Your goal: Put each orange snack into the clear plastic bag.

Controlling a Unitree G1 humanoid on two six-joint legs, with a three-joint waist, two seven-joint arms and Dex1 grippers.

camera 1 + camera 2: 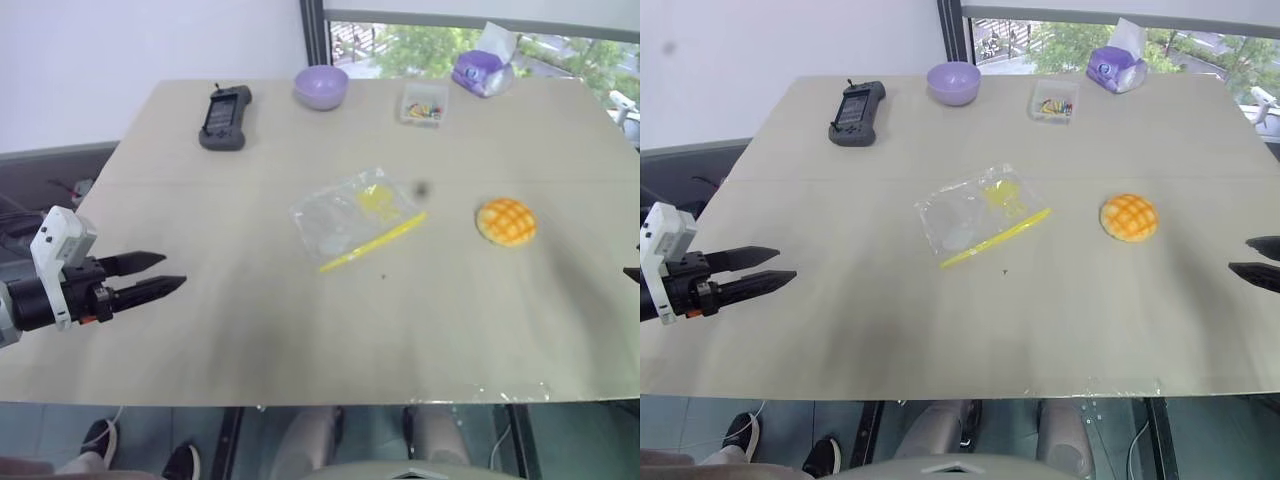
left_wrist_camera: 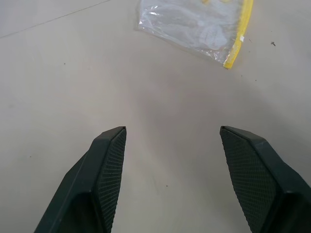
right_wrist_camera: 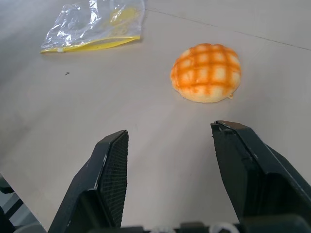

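- Your right hand hovered at the worktop's right edge, its two black fingers apart and holding nothing.
- The round orange-yellow snack with a criss-cross grid top lay just ahead of that hand, inward toward the centre; this was clearly the nearer arm.
- The clear, crinkly plastic bag lay flat mid-worktop, left of the snack and apart from it, its yellow seal strip running diagonally along the near edge.
- Your left hand waited over the left edge, fingers spread and empty, pointing toward the bag.
- Nothing stood between snack and bag.
- A black handheld device, lilac bowl, small clear box and purple tissue pack sat along the far edge of the pale worktop.
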